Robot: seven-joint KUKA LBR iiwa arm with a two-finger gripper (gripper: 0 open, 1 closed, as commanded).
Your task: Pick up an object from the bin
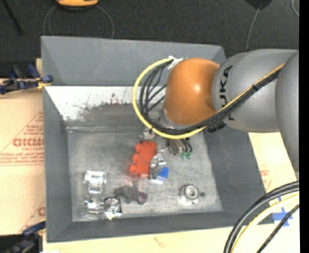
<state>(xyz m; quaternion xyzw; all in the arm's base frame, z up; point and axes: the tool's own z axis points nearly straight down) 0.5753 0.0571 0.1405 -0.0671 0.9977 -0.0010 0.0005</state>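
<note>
One readable word: KUKA (224,87), in black capitals on the pale grey casing of the arm (260,88). Letters turned on their side, stacked from top to bottom rather than running across. Placed just to the right of the orange cover (191,91) at the wrist, above the right half of the bin (117,62), toward its back wall. Lower end of the word close against a black and yellow cable (239,101). On the loose things (143,158) on the bin floor, no lettering large enough to make out.

One orange block (143,158), one blue piece (163,173), one dark lump (131,194), one round metal fitting (190,192), two clear pieces (95,182).
</note>
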